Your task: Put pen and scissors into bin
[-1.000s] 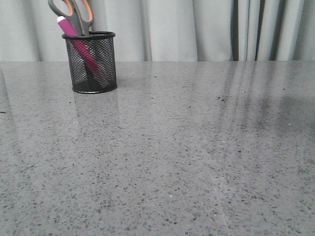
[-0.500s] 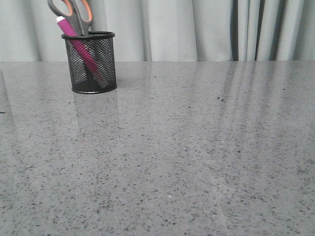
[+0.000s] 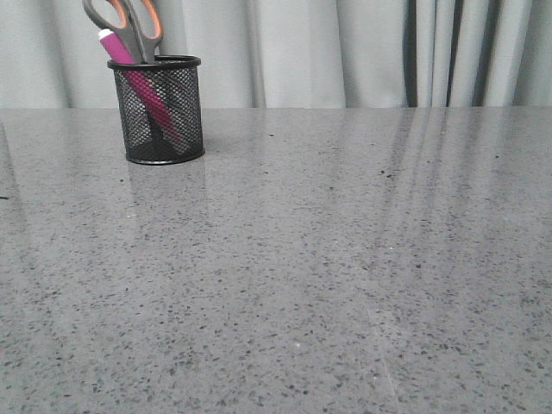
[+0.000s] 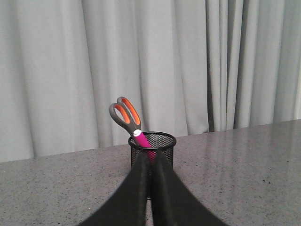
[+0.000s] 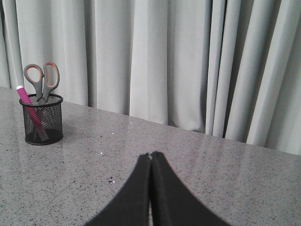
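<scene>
The bin [image 3: 159, 110], a black wire-mesh cup, stands upright at the table's far left. The magenta pen [image 3: 138, 82] leans inside it, its white tip above the rim. The scissors [image 3: 129, 24] stand in it, grey and orange handles up. All three also show in the left wrist view: the bin [image 4: 164, 143], the pen [image 4: 141, 139], the scissors [image 4: 126, 115]. They show in the right wrist view too: the bin [image 5: 44, 120], the pen [image 5: 23, 96], the scissors [image 5: 42, 80]. My left gripper [image 4: 150, 154] is shut and empty, near the bin. My right gripper [image 5: 151, 155] is shut and empty, far from it. Neither shows in the front view.
The grey speckled table [image 3: 328, 259] stretches wide around the bin. Pale grey curtains [image 3: 345, 52] hang behind its far edge.
A faint shadow at the table's right side has faded away. The bin, pen and scissors have not moved.
</scene>
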Robot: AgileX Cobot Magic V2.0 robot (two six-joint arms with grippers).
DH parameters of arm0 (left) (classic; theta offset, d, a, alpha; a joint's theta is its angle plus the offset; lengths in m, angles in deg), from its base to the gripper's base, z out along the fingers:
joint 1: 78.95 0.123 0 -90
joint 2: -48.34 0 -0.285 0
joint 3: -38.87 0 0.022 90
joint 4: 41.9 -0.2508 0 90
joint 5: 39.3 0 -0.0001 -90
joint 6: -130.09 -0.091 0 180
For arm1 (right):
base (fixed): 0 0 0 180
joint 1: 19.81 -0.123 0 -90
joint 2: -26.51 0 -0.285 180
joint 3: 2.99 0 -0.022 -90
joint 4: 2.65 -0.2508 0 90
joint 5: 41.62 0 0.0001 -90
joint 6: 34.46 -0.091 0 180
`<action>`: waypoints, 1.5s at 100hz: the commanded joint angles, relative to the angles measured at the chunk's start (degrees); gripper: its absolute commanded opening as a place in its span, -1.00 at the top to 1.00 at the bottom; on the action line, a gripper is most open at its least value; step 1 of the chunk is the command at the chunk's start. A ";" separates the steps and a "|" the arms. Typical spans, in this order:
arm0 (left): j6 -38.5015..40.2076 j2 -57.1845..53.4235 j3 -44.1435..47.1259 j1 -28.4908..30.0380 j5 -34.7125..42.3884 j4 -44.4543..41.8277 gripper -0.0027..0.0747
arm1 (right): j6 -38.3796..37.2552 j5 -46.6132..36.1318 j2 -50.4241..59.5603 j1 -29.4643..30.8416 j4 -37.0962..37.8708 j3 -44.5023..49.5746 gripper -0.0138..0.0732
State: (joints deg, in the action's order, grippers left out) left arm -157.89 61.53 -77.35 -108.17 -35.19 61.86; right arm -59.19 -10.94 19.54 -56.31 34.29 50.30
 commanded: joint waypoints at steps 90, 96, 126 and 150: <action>91.42 1.97 12.36 18.32 -6.06 -92.13 0.98 | 0.48 -3.79 -0.33 0.29 1.39 -1.14 0.84; 92.40 0.25 14.21 20.66 -9.11 -93.27 0.98 | 0.48 -3.79 -0.33 0.29 1.39 -1.14 0.84; 93.75 -7.41 16.07 22.66 -16.37 -98.93 0.98 | 0.48 -3.79 -0.33 0.29 1.39 -1.14 0.84; 93.48 -7.41 16.07 22.66 -21.52 -98.88 0.98 | 0.48 -3.79 -0.33 0.29 1.39 -1.14 0.84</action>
State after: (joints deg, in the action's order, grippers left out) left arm -64.91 55.92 -63.84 -85.74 -58.68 -37.09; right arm -59.19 -11.08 19.54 -56.23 34.29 50.30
